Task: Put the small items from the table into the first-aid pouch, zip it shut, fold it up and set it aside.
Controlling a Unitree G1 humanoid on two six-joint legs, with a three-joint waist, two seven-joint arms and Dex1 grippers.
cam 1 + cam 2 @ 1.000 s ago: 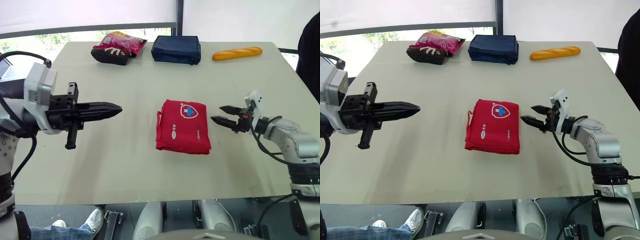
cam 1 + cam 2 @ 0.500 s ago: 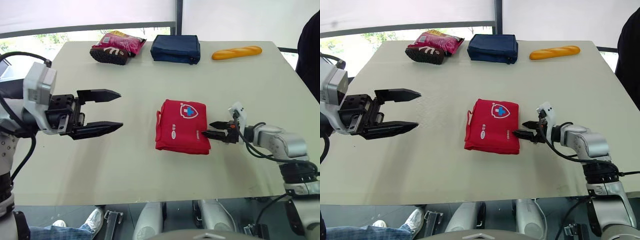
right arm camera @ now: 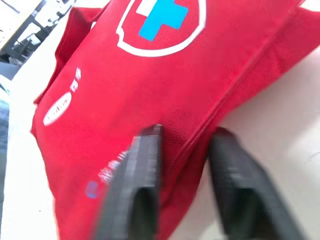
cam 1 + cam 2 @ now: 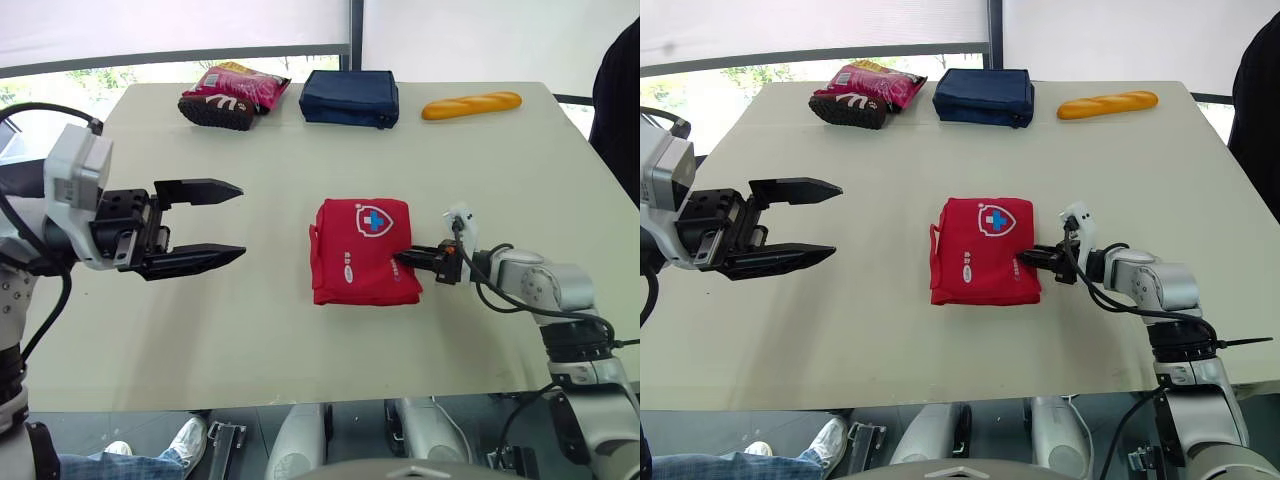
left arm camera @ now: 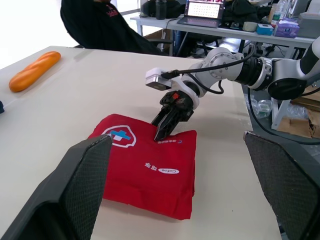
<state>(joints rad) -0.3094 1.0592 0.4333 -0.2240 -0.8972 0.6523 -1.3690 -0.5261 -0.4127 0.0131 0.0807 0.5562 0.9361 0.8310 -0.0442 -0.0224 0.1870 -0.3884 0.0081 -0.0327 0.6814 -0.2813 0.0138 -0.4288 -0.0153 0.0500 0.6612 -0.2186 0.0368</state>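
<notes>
Pinches the right edge of the folded red first-aid pouch (image 4: pixel 360 252), mid-table (image 4: pixel 250 330), with the right gripper (image 4: pixel 408 262), forearm stretched low and level. Holds the left gripper (image 4: pixel 240 219) wide open, horizontal, above the table's left side.

A pale beige worktop (image 4: pixel 300 330) lies in soft daylight. Past its far edge, a window (image 4: pixel 110 76) shows greenery under a lowered white blind (image 4: pixel 170 25), beside a dark frame post (image 4: pixel 356 30) and a white wall (image 4: pixel 470 40). Beyond the right edge stands a cluttered white desk (image 5: pixel 225 34) with an open laptop (image 5: pixel 204 9).
</notes>
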